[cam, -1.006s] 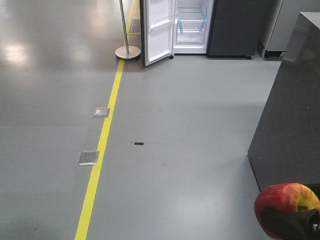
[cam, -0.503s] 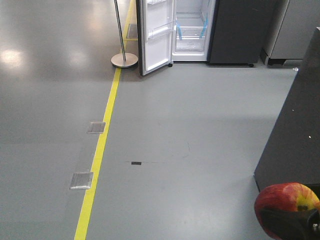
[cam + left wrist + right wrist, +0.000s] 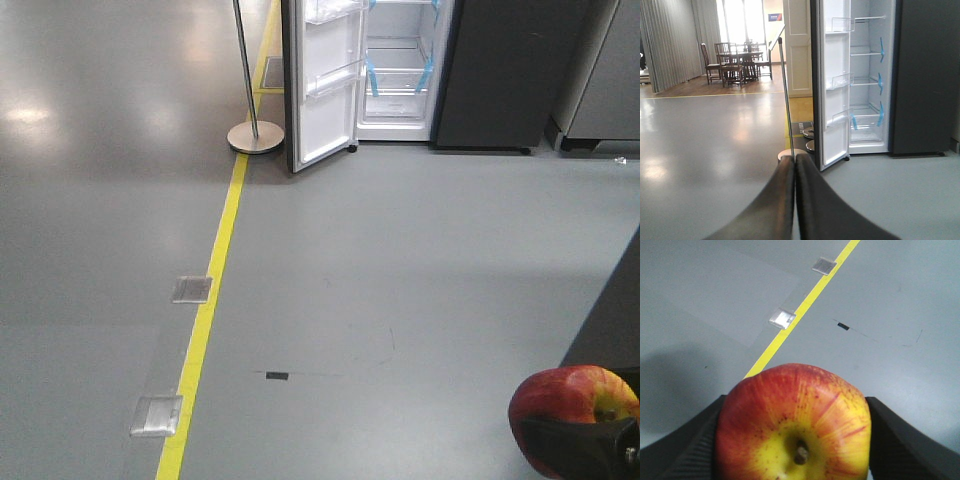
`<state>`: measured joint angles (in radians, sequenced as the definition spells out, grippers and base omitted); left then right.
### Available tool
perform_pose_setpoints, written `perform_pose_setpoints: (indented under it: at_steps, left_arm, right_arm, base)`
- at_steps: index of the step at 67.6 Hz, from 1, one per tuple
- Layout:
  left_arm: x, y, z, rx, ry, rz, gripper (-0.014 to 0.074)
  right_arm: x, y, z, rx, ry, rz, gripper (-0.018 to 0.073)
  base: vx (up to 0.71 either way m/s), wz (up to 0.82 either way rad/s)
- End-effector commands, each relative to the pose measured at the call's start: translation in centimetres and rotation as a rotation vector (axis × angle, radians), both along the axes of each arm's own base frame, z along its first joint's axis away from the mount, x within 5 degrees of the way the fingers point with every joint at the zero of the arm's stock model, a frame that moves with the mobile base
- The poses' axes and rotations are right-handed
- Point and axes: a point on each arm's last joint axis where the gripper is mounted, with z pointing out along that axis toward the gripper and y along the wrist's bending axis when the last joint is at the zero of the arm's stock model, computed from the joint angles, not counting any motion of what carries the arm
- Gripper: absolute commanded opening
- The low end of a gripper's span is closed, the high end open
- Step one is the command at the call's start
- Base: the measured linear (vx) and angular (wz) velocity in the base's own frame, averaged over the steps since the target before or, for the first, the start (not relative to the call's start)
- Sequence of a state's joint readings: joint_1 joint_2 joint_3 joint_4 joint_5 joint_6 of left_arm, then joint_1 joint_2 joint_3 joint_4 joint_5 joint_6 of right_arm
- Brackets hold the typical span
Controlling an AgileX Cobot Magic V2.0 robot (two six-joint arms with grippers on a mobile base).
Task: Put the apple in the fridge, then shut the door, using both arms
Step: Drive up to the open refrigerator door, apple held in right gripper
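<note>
The red apple (image 3: 795,425) with a yellow patch round its stem fills the bottom of the right wrist view, clamped between the black fingers of my right gripper (image 3: 794,440). It also shows at the bottom right of the front view (image 3: 570,418). The fridge (image 3: 400,70) stands open far ahead across the floor, white inside with glass shelves and blue tape. Its door (image 3: 325,85) is swung open to the left, white inner face with clear bins. In the left wrist view the fridge (image 3: 867,95) and door (image 3: 835,95) lie ahead. My left gripper (image 3: 795,162) is shut and empty.
A yellow floor line (image 3: 205,310) runs toward the fridge, with two metal floor plates (image 3: 192,289) beside it. A silver pole on a round base (image 3: 255,135) stands left of the door. A dark cabinet edge (image 3: 615,330) is at the right. Chairs and a table (image 3: 735,62) stand far off.
The view has moved forward and turned: the fridge has shifted right, the floor plates and black mark have slid down, and the dark cabinet has receded to the right edge. The apple stays gripped.
</note>
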<state>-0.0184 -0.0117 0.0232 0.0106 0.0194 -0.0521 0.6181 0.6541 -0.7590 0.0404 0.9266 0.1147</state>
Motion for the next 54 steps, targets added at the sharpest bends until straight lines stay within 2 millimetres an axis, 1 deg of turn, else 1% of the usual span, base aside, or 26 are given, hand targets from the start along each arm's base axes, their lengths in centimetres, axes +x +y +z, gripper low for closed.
perform_pose_setpoints:
  at_steps: [1,54]
  left_arm:
    - [-0.30,-0.01,1.37,-0.017,-0.108,-0.004,-0.0006]
    - [-0.30,-0.01,1.37,-0.017,-0.108,-0.004,-0.0006]
  right_arm:
    - [0.26,0.14,1.33,0.045,-0.084,0.005,0.0223]
    - [0.26,0.14,1.34,0.046,-0.084,0.005,0.0223]
  base:
    - [0.37,0.03]
    - [0.36,0.03]
